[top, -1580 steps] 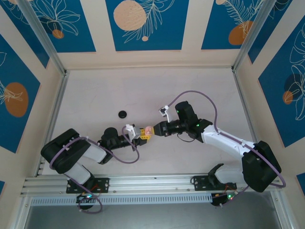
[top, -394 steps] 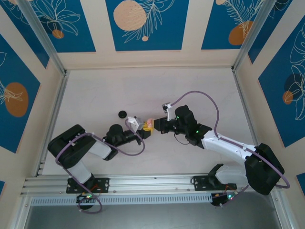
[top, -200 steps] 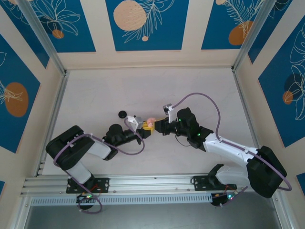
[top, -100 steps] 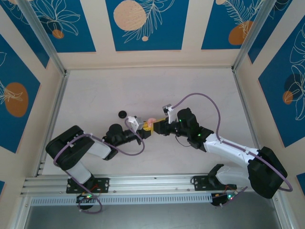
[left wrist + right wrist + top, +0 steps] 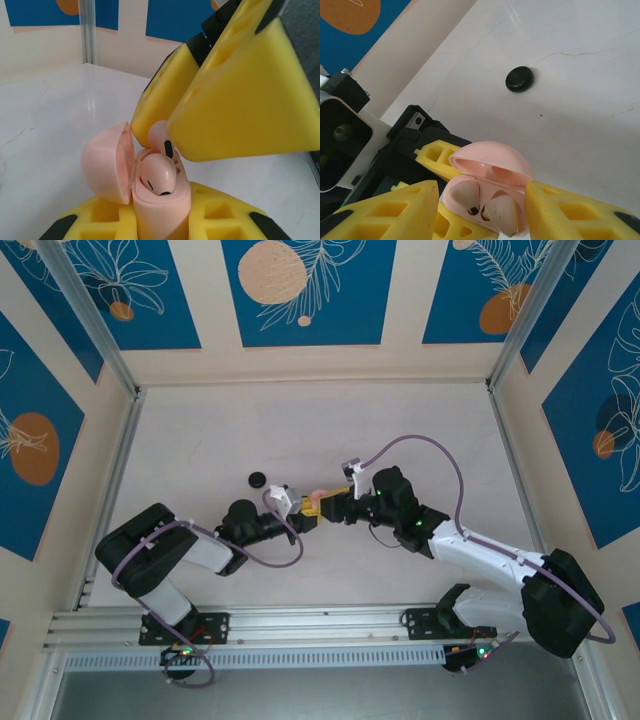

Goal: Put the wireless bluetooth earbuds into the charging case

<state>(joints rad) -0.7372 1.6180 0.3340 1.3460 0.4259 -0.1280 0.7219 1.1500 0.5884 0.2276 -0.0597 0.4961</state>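
Right jaws released over the charging case (image 5: pixel 492 166)
The right gripper's (image 5: pixel 479 202) jaws had spread, flanking the pink case at lower centre; the left gripper (image 5: pixel 160 224) stayed clamped on its base. Both pink earbuds (image 5: pixel 461 194) sat in their wells, so this pair looked seated.

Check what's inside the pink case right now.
Lid open. Two pale pink earbuds sit in the pink case, side by side. Their stems are hidden down in the wells, so full seating can't be confirmed.
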